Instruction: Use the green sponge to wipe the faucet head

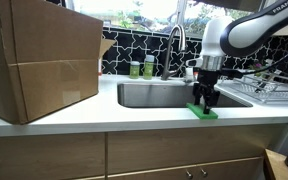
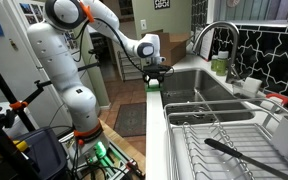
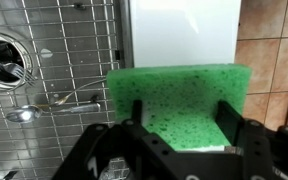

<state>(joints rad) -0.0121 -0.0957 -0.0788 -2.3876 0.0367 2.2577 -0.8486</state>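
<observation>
Starting at the left of the sink, its basin holds some cutlery. Behind the sink's back rim rises the steel gooseneck, and the faucet head curves down over the basin, untouched as far as I can tell.

Moving right along the sink's front rim, the green sponge lies flat on the narrow strip of desk before the sink's right-hand part. The pincer stands straight above it, tips down at the sponge. In the wrist view the fingers are spread, released, planted over the sponge's top face with nothing clenched between them.

So the step in hand looks to me like the pick-up, with wiping not begun. Next the jaws must close on the slab firmly enough to hold it, then lift it and carry it back across the sink and leftward to the spout's tip.

In the wrist view the sponge's long axis runs crosswise to the desk strip, one short end toward the sink, the other toward the room floor. The jaws sit along that long axis, inside its ends, so I judge the grip awkward.
</observation>
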